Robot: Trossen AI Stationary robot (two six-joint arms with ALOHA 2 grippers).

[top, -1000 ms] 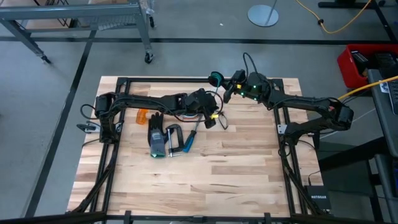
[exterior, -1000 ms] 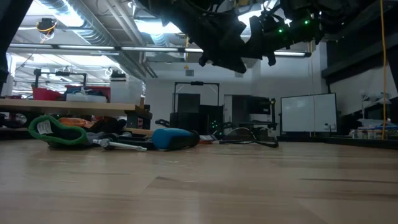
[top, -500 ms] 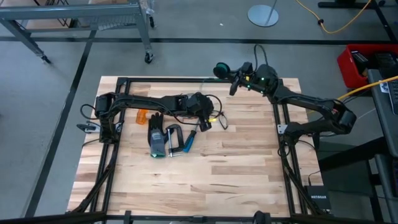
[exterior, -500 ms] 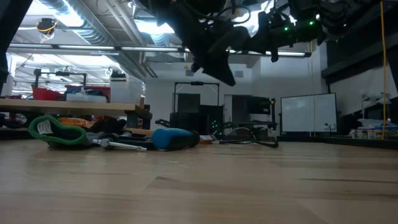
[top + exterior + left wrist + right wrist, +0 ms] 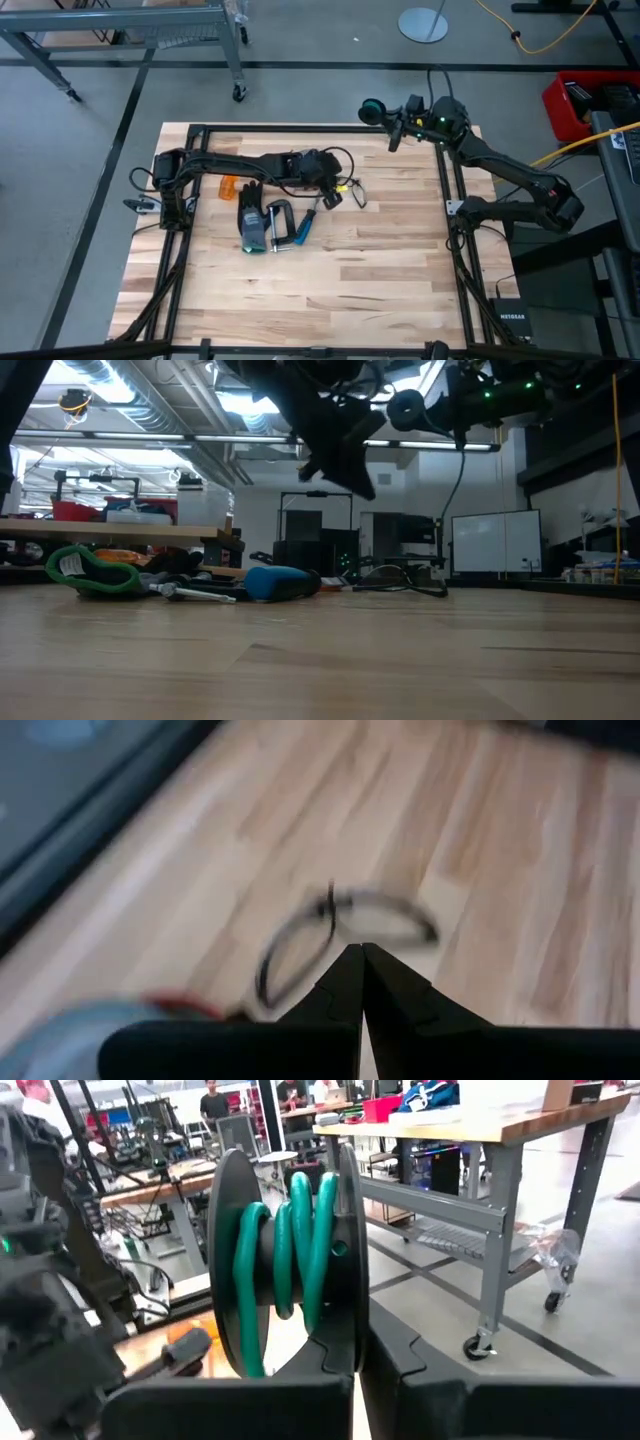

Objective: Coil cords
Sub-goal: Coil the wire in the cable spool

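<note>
Right tool [image 5: 388,118] clamped on black spool wound with teal-green cord [image 5: 290,1250], beyond light wooden table [image 5: 380,270] edge; left tool [image 5: 328,196] together above looped black cord [image 5: 335,925] near blue-handled screwdriver [image 5: 304,226].

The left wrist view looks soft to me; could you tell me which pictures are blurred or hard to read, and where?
Left wrist view: the black cord and table are smeared, while the shut left pincer stays fairly crisp. Right wrist view: the teal cord on its spool is sharp. Low view: arms are dark silhouettes against bright ceiling lights. High view: evenly lit.
</note>
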